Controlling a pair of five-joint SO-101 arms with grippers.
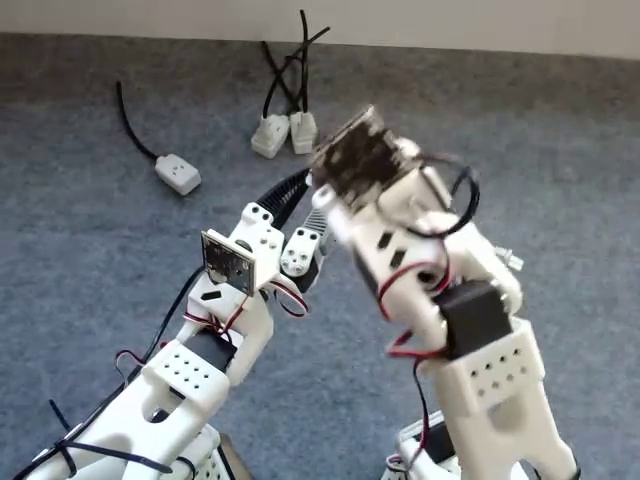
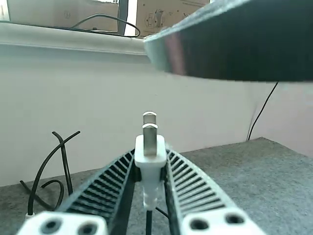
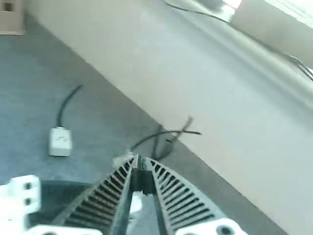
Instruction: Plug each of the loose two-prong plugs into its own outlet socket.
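The left hand point(image 2: 151, 159) clamps the plug point(image 2: 149, 146) by its body, prongs outward for insertion; the right hand point(image 3: 140, 165) is closed.

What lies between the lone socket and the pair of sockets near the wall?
The stretch is bare. In the high view, just grey carpet lies between the lone socket and the pair of sockets.
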